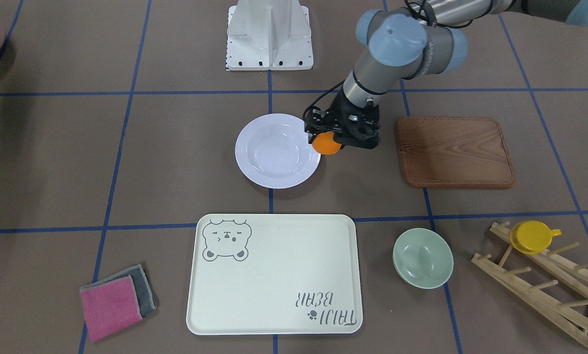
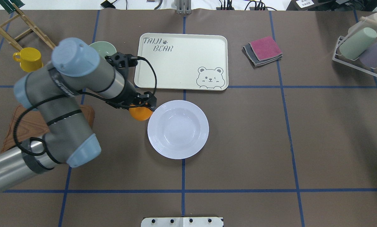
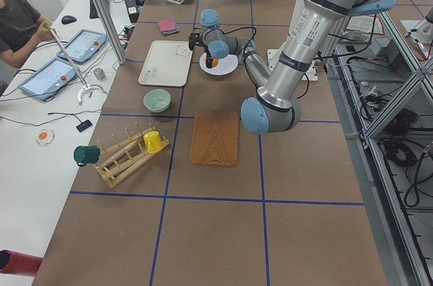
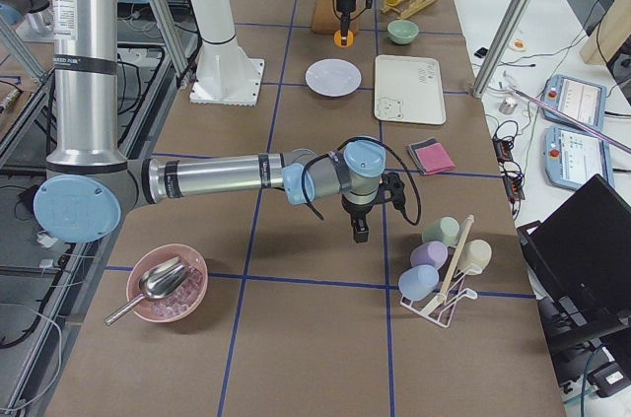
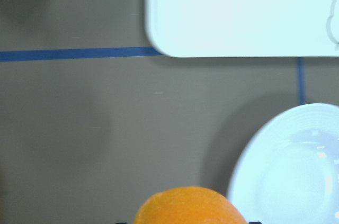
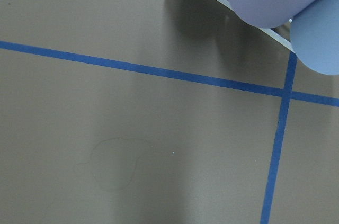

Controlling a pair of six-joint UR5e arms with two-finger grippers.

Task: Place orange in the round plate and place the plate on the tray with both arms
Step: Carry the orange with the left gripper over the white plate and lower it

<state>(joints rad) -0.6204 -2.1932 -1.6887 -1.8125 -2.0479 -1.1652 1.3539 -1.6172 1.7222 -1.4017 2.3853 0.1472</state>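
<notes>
A bare strip of table (image 2: 201, 94) separates round plate (image 2: 178, 129) and tray (image 2: 182, 63).

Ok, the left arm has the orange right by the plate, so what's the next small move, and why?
Probably shift the left gripper sideways, toward the robot's right, until the orange is over the well of the round plate, and only then open. In the overhead view the orange hangs at the plate's rim, mostly over bare table, so a release now would likely miss.

You're looking at a vividly coloured orange (image 1: 326, 143) and a glossy white round plate (image 1: 277, 150) with ringed ridges on its rim. Your tray (image 1: 274, 275) is cream with a grey bear drawing and grey lettering. Blue lines grid the brown surface (image 1: 176, 157).
</notes>
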